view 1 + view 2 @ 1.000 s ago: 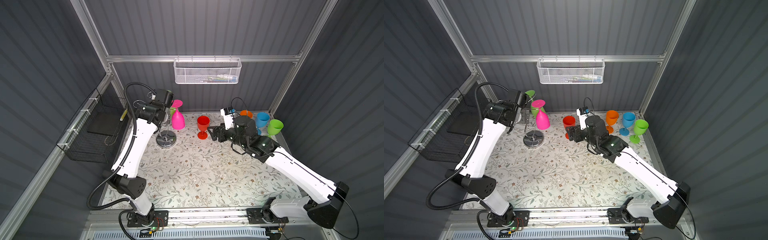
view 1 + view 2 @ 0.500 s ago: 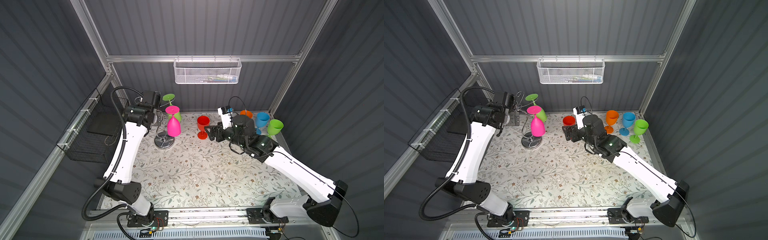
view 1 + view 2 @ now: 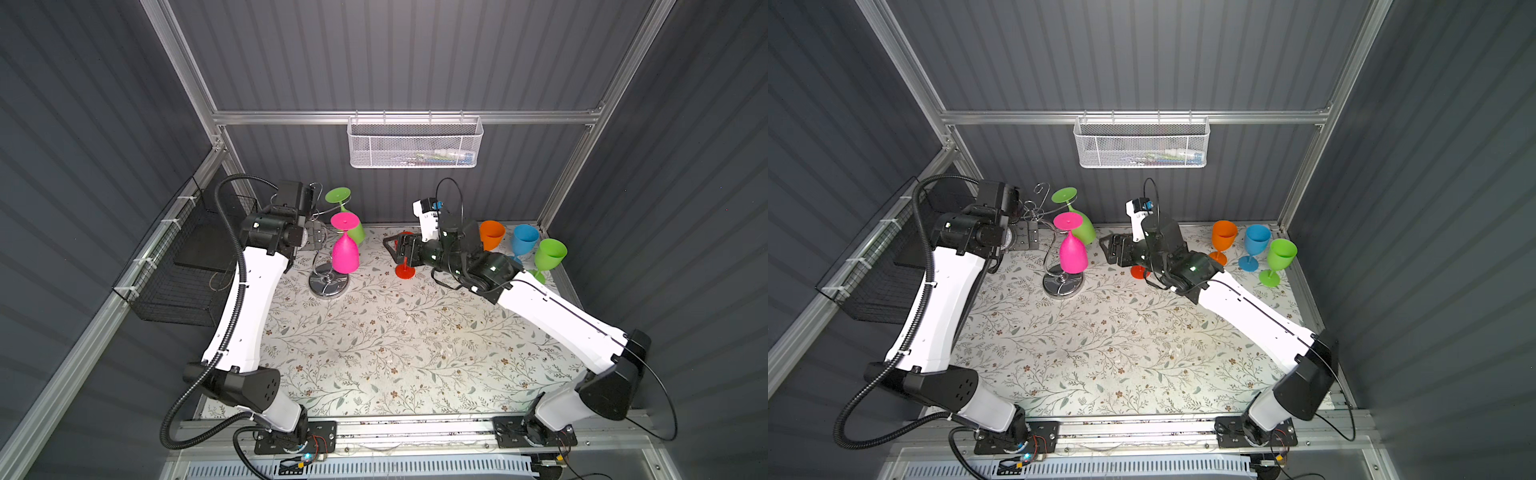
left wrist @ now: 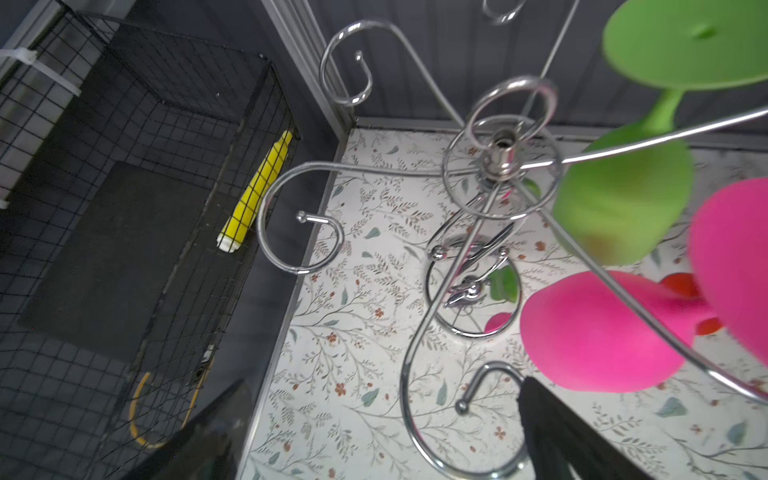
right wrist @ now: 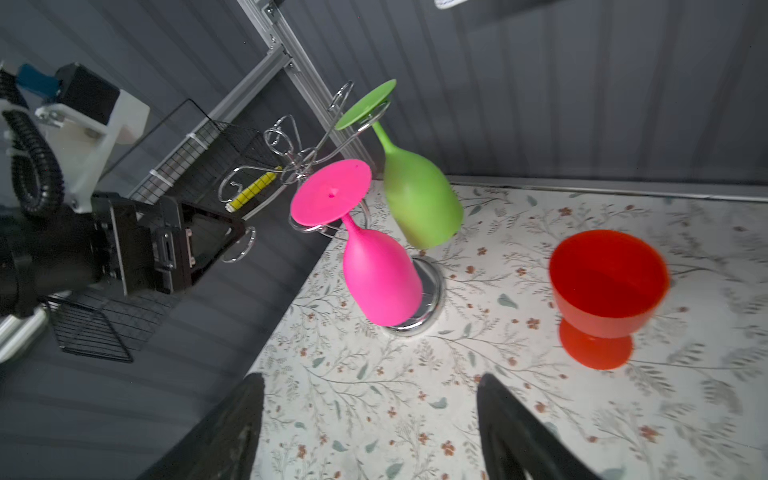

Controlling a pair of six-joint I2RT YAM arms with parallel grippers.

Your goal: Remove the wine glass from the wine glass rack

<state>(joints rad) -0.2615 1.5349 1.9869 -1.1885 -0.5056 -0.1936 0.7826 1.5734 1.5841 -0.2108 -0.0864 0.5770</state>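
Note:
The chrome wine glass rack [image 3: 326, 286] [image 3: 1061, 286] stands at the back left of the table. Two wine glasses hang upside down from its curled arms: a pink one [image 3: 345, 255] [image 5: 378, 278] and a green one [image 3: 356, 233] [image 5: 419, 203] behind it. My left gripper [image 3: 313, 241] [image 4: 374, 424] is open beside the rack's top, left of the pink glass [image 4: 598, 332], with one chrome curl near a finger. My right gripper [image 3: 392, 249] [image 5: 370, 399] is open and empty over the table, right of the rack.
A red glass [image 5: 606, 291] stands upright just beside my right gripper. Orange [image 3: 492, 235], blue [image 3: 524, 245] and green [image 3: 548, 253] glasses stand at the back right. A white mesh basket [image 3: 413, 145] hangs on the back wall, a black wire basket [image 3: 183, 266] on the left wall.
My left gripper has drawn back to the left, away from the pink glass, which now hangs lower on the rack. My right gripper has moved left, in front of the red glass.

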